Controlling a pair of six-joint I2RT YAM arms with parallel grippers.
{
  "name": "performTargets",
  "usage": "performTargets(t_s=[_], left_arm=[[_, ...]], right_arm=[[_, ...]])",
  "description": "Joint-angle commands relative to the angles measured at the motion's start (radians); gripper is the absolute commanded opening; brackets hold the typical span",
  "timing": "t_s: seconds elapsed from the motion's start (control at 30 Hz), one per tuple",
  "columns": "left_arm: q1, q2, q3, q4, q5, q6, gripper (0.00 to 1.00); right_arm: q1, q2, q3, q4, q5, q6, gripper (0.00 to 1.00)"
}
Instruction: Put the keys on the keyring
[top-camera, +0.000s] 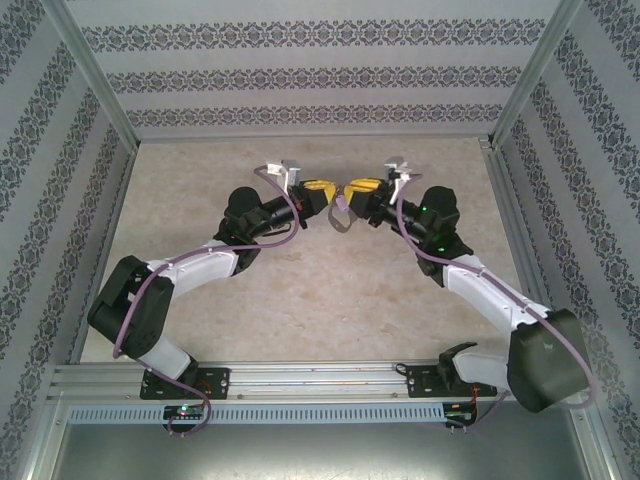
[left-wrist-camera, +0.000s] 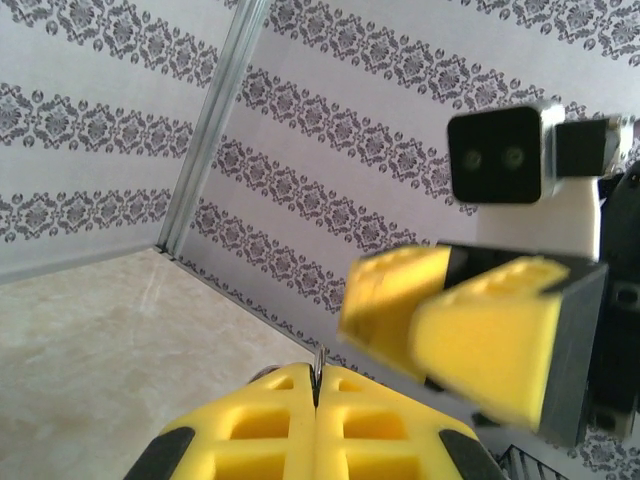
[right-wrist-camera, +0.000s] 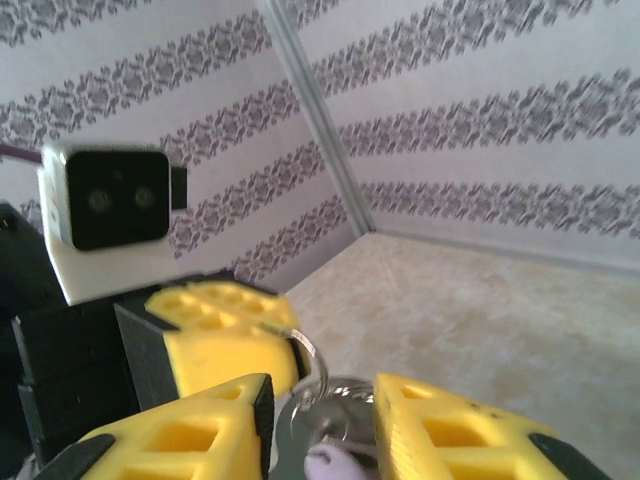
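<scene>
Between the shut pads of the left gripper (left-wrist-camera: 316, 385), a thin grey wire of the keyring (right-wrist-camera: 332, 408) pokes out, pinched edge-on. The jaws of the right gripper (right-wrist-camera: 323, 392) stand a little apart, with the ring's metal and the lilac key (right-wrist-camera: 330, 466) sitting in the gap. Whether those pads actually press on either one cannot be told.

The step in hand looks like the threading itself: one arm steadies the loop while the other brings the key to it. Whether the key is already on the wire is not clear. The next move probably calls for a small, aligned slide of the key's hole along the wire, without twisting the loop out of the left pinch.

In the overhead view both grippers meet nose to nose, raised above the middle of the beige table (top-camera: 300, 290), with the ring hanging between them. The crowded yellow fingers are the main obstruction, while the wallpapered walls (top-camera: 300, 80) stand well apart.
</scene>
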Motion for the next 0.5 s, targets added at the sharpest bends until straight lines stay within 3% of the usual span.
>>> performTargets(t_s=[0.0, 0.17, 0.47], left_arm=[[-0.009, 0.01, 0.032, 0.089, 0.045, -0.011, 0.0], [-0.009, 0.009, 0.04, 0.094, 0.065, -0.01, 0.0], [-0.01, 0.016, 0.05, 0.123, 0.107, -0.035, 0.0]], right_arm=[[-0.034, -0.032, 0.005, 0.008, -0.039, 0.028, 0.34], [-0.044, -0.013, 0.024, 0.02, -0.044, 0.052, 0.34], [-0.035, 0.087, 0.053, 0.103, -0.161, 0.134, 0.34]])
